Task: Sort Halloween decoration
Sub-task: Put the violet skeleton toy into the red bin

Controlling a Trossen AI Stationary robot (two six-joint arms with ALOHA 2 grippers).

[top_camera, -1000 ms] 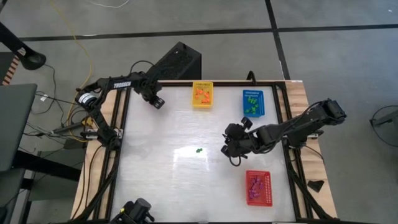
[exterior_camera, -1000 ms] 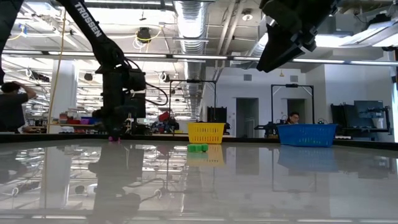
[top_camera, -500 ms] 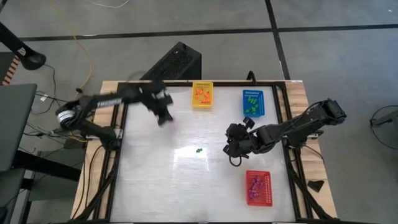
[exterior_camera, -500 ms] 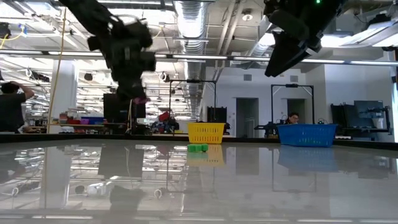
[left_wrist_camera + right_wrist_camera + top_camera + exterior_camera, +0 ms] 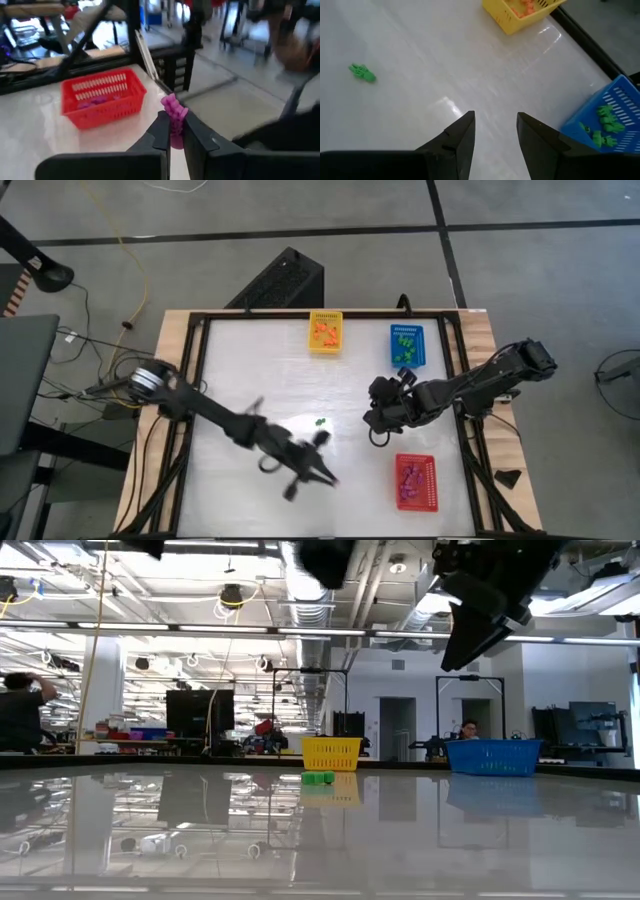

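Observation:
My left gripper (image 5: 174,122) is shut on a small purple trinket (image 5: 173,106). In the high view that gripper (image 5: 322,475) hangs over the near middle of the table, left of the red basket (image 5: 415,482). The red basket (image 5: 102,97) holds purple trinkets. A green trinket (image 5: 319,422) lies on the table's middle and also shows in the right wrist view (image 5: 362,73). My right gripper (image 5: 375,417) hovers to its right, above the table, its fingers (image 5: 495,120) open with nothing between them. My left gripper pinches the purple trinket's lower part (image 5: 175,134) between its two fingers, at their free ends. The trinket's knobbly top (image 5: 172,104) sticks out past the fingertips. The fingers lie nearly level and point toward the red basket. The trinket is lifted clear of the table.
A yellow basket (image 5: 325,332) with orange trinkets and a blue basket (image 5: 406,345) with green ones stand at the far edge. A black frame (image 5: 455,380) borders the white table top. People show in the room beyond the table.
My left gripper has swung from the table's far left corner toward the near right, toward the red basket, rising and tipping from pointing down to nearly level. The purple trinket, which lay on the table under it, has been lifted clear and carried along.

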